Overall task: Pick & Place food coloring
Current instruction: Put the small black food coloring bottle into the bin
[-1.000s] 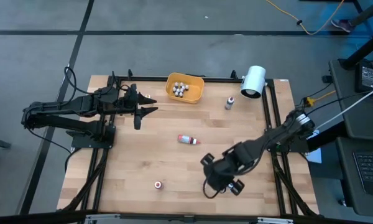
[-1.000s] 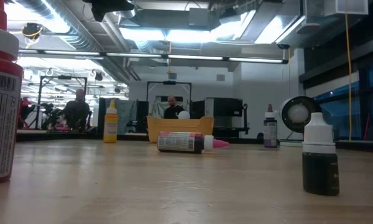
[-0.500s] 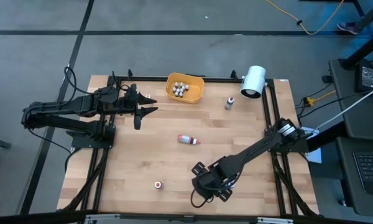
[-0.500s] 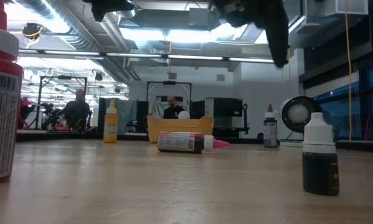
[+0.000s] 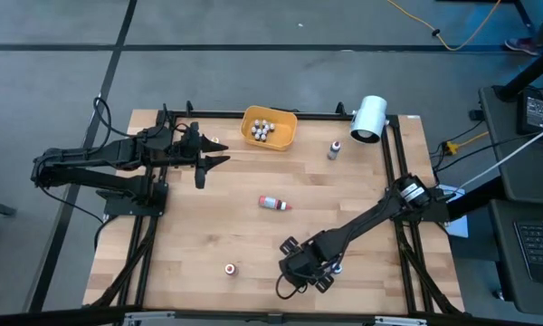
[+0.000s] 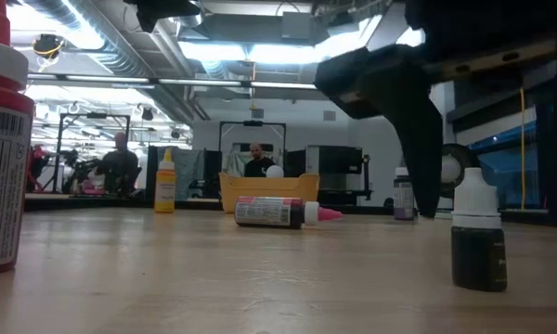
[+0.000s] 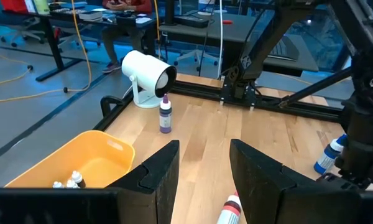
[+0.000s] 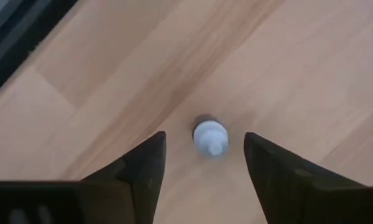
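A small dark food coloring bottle with a white cap point(image 8: 209, 137) stands upright on the wood near the table's front edge and also shows in the low view point(image 6: 478, 237). My right gripper point(image 8: 204, 149) hangs open right above it, pointing steeply down. Its fingers stand on either side of the cap without touching, and one finger point(image 6: 425, 139) shows beside the bottle in the low view. My left gripper point(image 7: 204, 165) waits open and level at the far left point(image 5: 213, 163), with nothing between its fingers.
An orange bowl point(image 5: 285, 136) holding several bottles stands at the far edge, beside a big white cylinder point(image 5: 369, 118). A pink bottle point(image 5: 273, 203) lies mid-table. A purple bottle point(image 5: 333, 149) stands at the far right. A red-topped one point(image 5: 229, 269) is near the front.
My right gripper has come down and gone a little toward the table's left and near edge, so it now hangs low over the white-capped bottle. The bottle has not moved.
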`<state>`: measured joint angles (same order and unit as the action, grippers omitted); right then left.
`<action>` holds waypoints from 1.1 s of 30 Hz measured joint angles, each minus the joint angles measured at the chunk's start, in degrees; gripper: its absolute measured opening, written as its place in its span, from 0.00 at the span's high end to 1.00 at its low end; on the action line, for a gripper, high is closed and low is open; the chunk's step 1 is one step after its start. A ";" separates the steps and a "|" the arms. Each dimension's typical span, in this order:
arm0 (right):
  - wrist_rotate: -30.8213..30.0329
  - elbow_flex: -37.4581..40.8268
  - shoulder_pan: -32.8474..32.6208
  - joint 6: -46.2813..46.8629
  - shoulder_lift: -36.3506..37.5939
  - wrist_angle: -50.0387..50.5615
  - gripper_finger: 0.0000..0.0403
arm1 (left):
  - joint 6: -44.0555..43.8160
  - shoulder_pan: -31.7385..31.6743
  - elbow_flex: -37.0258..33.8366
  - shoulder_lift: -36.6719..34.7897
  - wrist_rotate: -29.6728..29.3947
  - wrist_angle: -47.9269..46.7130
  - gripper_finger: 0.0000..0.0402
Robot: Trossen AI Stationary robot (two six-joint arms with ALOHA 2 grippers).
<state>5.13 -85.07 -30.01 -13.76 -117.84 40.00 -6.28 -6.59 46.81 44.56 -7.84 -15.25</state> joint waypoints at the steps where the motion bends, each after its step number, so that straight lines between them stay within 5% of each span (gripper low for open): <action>1: 0.02 0.77 0.05 0.00 0.02 -0.99 0.46 | 0.00 0.02 0.00 0.00 0.01 0.02 0.65; 20: 0.00 2.02 0.26 -0.17 0.05 -5.47 0.48 | 0.00 0.02 0.00 0.00 0.02 0.00 0.65; 33: 1.08 2.01 0.63 0.03 0.06 -5.46 0.77 | 0.00 0.02 0.00 0.00 0.02 0.00 0.65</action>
<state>6.20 -83.06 -29.38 -13.74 -117.78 34.54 -6.28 -6.57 46.81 44.56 -7.81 -15.25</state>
